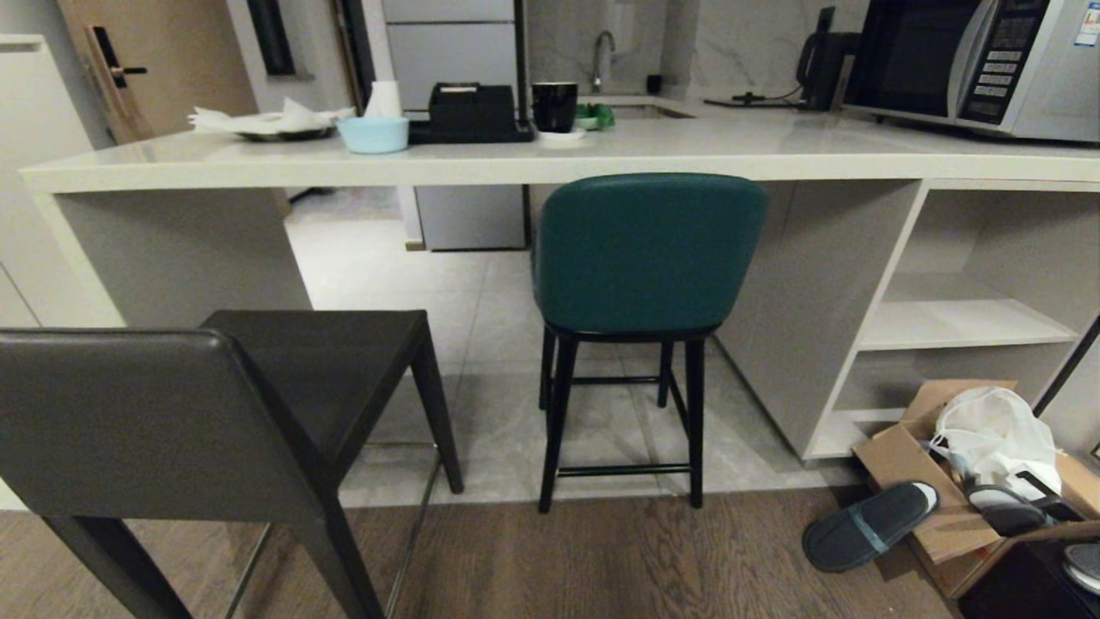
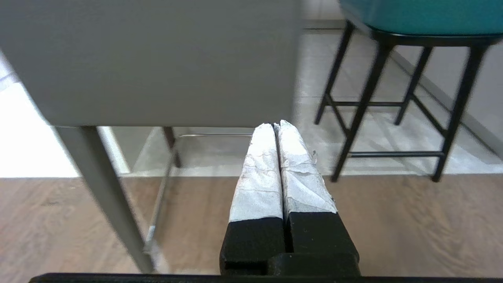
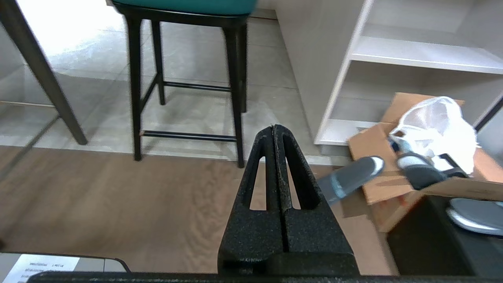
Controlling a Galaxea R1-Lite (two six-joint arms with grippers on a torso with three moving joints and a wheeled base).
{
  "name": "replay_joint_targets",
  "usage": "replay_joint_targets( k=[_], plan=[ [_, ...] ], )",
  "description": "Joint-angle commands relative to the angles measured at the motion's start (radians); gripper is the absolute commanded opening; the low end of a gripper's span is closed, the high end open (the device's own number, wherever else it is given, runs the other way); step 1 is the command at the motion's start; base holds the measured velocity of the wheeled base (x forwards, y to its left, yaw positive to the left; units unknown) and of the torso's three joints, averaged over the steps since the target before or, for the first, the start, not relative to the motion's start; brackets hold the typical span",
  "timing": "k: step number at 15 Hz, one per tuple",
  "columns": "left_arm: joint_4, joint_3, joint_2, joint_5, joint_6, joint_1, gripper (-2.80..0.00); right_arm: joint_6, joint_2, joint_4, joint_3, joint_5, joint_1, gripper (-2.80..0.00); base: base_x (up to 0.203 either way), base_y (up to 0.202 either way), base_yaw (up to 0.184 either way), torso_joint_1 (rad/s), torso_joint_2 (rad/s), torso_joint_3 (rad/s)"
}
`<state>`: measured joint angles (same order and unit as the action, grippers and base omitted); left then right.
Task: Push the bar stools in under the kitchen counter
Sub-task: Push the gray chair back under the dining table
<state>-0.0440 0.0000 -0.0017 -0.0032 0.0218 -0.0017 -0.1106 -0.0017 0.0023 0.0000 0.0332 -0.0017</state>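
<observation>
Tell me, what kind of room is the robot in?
Most likely a home kitchen: a long pale stone counter carries a microwave and has a sink tap behind it, with a teal bar stool and a dark stool in front.

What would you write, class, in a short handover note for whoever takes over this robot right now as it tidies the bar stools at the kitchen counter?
Left gripper: shut, empty, hanging near the dark grey-brown flat-backed stool.
Right gripper: shut, empty, above the wood floor.
Teal leather round-backed stool: close to the pale stone kitchen counter, back just below its edge.
Dark grey-brown stool: well out from the counter, on the robot's left.
Done: teal stool looks nearly or fully in.
Left: push the grey-brown stool in; check the teal one.
</observation>
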Motion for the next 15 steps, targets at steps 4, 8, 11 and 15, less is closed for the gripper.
replay_joint_targets(
  k=[4, 8, 11, 15],
  plan=[
    [-0.002, 0.020, 0.000, 0.000, -0.004, 0.000, -2.80, 0.000, 0.002, -0.001, 0.000, 0.001, 0.000, -2.80, 0.000, 0.198, 0.001, 0.000, 0.00, 0.001],
    [-0.002, 0.020, 0.000, 0.000, -0.017, -0.001, -2.80, -0.001, 0.002, -0.001, 0.000, 0.001, 0.000, -2.80, 0.000, 0.198, 0.002, 0.004, 0.00, 0.004],
    [-0.003, 0.020, 0.001, -0.001, -0.016, -0.001, -2.80, -0.001, 0.002, 0.000, 0.000, 0.001, 0.000, -2.80, 0.000, 0.199, -0.002, 0.002, 0.00, 0.002],
    [-0.002, 0.020, 0.000, -0.001, -0.016, -0.001, -2.80, 0.000, 0.002, -0.001, 0.000, 0.002, 0.000, -2.80, 0.000, 0.199, -0.002, 0.004, 0.00, 0.007]
  ],
)
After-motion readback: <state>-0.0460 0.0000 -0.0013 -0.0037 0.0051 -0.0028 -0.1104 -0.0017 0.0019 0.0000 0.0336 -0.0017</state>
